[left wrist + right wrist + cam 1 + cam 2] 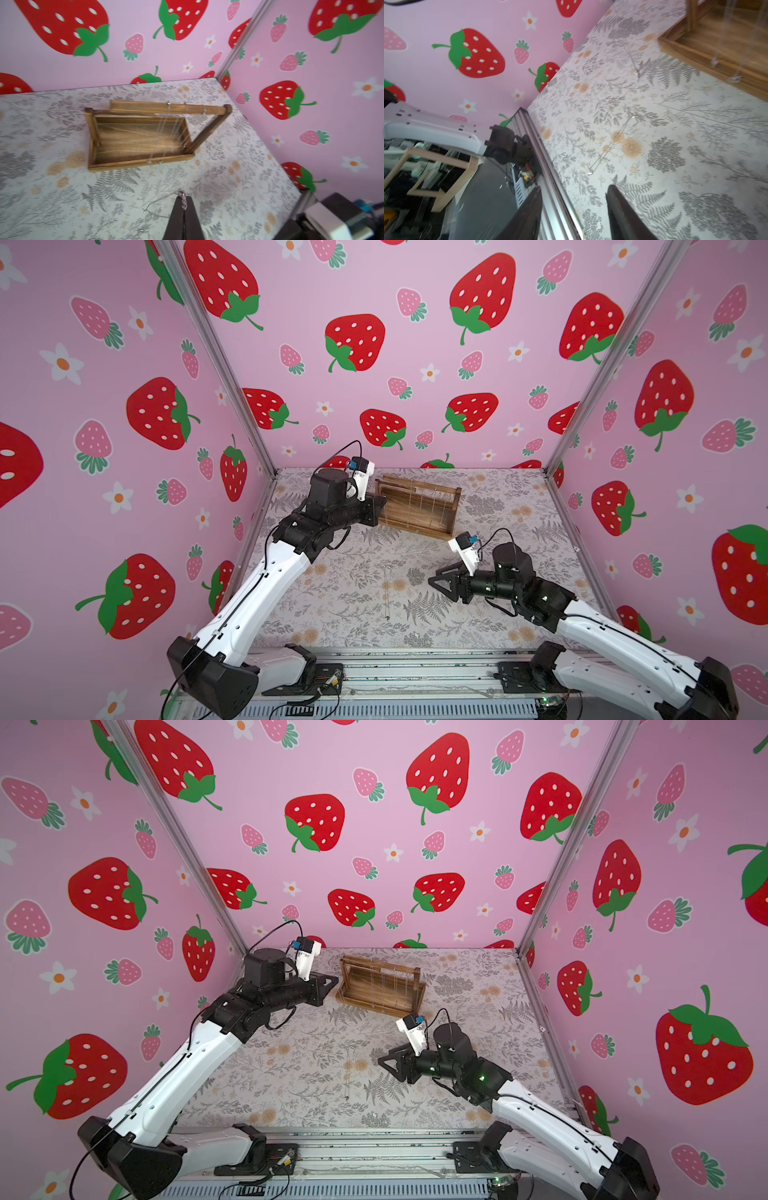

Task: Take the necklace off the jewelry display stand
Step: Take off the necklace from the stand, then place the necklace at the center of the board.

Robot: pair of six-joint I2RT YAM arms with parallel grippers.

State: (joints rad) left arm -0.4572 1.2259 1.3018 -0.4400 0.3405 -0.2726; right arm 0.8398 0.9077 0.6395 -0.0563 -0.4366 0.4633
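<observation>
necklaces of thin silvery chain (166,126) are seen draped over the top bar of a brown wooden jewelry display stand (141,163) with a rimmed tray base, set toward the back of a grey fern-patterned desk (353,614). one more fine chain necklace (387,593) is laid out straight on the desk, well in front of the stand. a short run of silver chain links (183,200) is pinched at the tip of the left gripper (377,506), whose jaws are pressed fully together on it. this chain hangs free of the bar.

the step in hand is judged to be the carrying of that pinched chain to the right gripper to be handed over. it would be done well if the pinch were kept firm, the chain were held until the right jaws had closed on it, and the neighbouring chains were given room, since a snag could tip or slide the stand.

the left arm is stretched forward from the near left corner, its wrist bent inward so that the jaws are pointed at the stand's left end, just beside it. the right arm is reached in from the near right, with the right gripper (435,578) aimed leftward across the desk, near the laid-out necklace but apart from it. its jaws are held moderately apart with nothing between them.
</observation>
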